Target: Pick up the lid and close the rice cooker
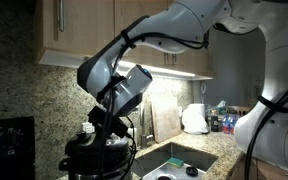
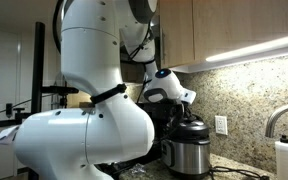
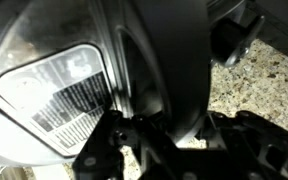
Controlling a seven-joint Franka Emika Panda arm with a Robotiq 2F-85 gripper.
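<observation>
The gripper (image 1: 103, 128) hangs closed just above the rice cooker (image 2: 189, 152), which stands on the granite counter (image 3: 259, 95) beside the sink (image 1: 199, 153). In an exterior view the black lid (image 2: 191, 126) sits on top of the cooker, right under the claw. Whether the fingers pinch its knob cannot be told.
</observation>
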